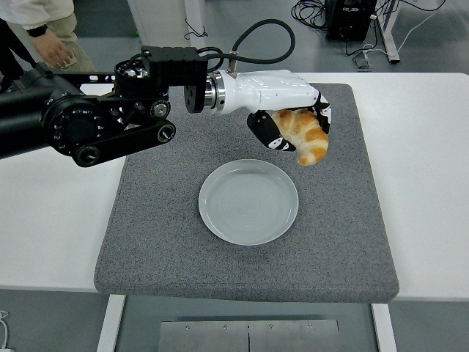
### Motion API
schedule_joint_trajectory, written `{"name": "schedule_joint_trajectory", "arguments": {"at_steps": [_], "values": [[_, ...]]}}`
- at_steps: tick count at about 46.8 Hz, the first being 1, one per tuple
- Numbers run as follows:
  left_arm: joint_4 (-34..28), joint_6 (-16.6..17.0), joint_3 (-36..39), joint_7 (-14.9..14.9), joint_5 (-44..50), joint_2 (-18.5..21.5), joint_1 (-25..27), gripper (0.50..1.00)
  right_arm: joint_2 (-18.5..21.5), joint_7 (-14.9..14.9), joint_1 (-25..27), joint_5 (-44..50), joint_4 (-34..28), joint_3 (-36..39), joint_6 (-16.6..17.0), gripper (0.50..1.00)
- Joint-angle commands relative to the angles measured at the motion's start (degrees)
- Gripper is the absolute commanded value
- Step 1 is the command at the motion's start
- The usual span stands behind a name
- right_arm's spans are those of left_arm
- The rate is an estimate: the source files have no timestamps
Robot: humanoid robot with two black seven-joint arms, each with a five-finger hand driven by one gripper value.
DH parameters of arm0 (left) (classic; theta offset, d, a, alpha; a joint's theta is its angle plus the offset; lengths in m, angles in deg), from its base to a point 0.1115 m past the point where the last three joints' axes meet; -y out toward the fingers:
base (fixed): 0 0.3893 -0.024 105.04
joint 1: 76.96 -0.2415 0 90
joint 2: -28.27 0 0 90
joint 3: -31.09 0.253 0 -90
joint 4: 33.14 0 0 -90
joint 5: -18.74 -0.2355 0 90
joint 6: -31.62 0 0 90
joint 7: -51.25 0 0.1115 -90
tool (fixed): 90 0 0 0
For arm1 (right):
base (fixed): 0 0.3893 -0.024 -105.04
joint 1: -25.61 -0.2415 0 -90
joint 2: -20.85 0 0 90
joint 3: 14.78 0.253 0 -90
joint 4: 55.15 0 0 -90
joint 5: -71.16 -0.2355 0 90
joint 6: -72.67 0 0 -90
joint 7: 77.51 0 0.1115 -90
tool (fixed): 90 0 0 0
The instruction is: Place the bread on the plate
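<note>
Nearest, the table (51, 220) shows its white near edge, with a grey mat (154, 242) laid across its middle and reaching almost to that edge. On the mat, a little nearer the near edge than the far one and about midway between the mat's side edges, sits a pale round plate (249, 202), with nothing on it.

Just beyond the plate's far right rim, the bread (304, 134), a golden croissant, hangs above the mat, not touching it or the plate. It is tilted, one tip pointing down toward the plate's rim. The left robot hand (282, 117) grasps it: a white shell covers the back of the hand, and dark fingers (267, 133) curl under the bread on its left side, while other fingers wrap its far right end.

The left arm (88, 125) comes in from the left edge, black and bulky, crossing the mat's far left corner, with a black hose (264, 33) looping above the wrist.

At the far left corner of the table a person (44, 29) stands, seen only in part, one hand (55, 50) hanging by light trousers. Beyond the far edge lies the floor with cables (315, 11).
</note>
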State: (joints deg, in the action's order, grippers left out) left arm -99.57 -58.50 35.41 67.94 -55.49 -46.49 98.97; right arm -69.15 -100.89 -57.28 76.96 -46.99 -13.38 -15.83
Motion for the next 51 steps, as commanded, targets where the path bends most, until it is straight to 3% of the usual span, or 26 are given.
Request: {"name": "schedule_joint_trajectory", "arguments": {"at_steps": [1,32,51], "values": [[0.1,-0.1,0.0,0.0,-0.8,0.2,-1.3,0.500,0.0,0.0,0.0,0.0,0.0,0.0,0.0,1.000],[-0.2,0.7,1.4,0.0,-7.1,2.2,-10.2,0.500,0.0,0.0,0.0,0.0,0.0,0.0,0.0,1.000],[0.0,3.6,1.5,0.0,-9.6,2.6,-14.3,0.500,0.0,0.0,0.0,0.0,0.0,0.0,0.0,1.000]]}}
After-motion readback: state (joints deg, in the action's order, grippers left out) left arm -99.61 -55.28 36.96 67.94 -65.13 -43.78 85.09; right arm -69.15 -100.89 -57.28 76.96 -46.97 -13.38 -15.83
